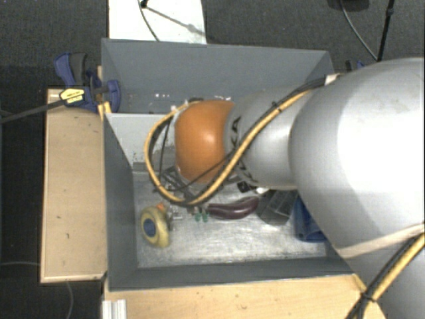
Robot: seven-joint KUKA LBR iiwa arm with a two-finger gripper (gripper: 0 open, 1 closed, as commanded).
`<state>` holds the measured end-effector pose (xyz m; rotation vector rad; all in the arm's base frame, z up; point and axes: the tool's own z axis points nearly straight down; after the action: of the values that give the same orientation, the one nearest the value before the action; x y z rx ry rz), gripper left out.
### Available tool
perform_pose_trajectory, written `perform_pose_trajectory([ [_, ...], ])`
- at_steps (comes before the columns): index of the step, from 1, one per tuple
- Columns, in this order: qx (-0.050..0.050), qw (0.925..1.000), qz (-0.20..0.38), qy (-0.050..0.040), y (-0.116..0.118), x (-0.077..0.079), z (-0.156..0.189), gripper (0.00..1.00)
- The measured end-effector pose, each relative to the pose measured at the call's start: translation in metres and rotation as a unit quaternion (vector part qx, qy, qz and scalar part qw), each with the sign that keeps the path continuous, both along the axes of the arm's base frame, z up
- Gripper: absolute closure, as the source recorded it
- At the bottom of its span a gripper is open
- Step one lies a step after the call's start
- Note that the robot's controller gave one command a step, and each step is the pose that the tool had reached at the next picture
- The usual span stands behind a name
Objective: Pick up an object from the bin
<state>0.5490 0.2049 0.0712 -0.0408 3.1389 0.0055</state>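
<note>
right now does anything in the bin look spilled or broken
Nothing stands out. A yellowish roll lies near the left wall, a dark purple curved thing mid-floor, both intact; the arm hides much.

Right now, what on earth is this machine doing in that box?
A robot arm reaches down into a grey metal bin of small things. Its orange-covered wrist hangs low over the floor, beside a yellowish tape roll and a dark purple elongated thing. Whether it grips anything yet cannot be seen.
</note>
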Motion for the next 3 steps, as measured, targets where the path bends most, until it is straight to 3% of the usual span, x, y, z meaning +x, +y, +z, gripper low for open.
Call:
perform_pose_trajectory([
  [1,0.000,1.0000,-0.001,0.0000,0.000,0.000,0.000,1.00],
  [2,-0.001,0.9995,-0.033,0.0001,0.016,0.017,0.058,1.00],
  [3,-0.001,0.9994,-0.034,0.0001,0.016,0.017,0.058,1.00],
])
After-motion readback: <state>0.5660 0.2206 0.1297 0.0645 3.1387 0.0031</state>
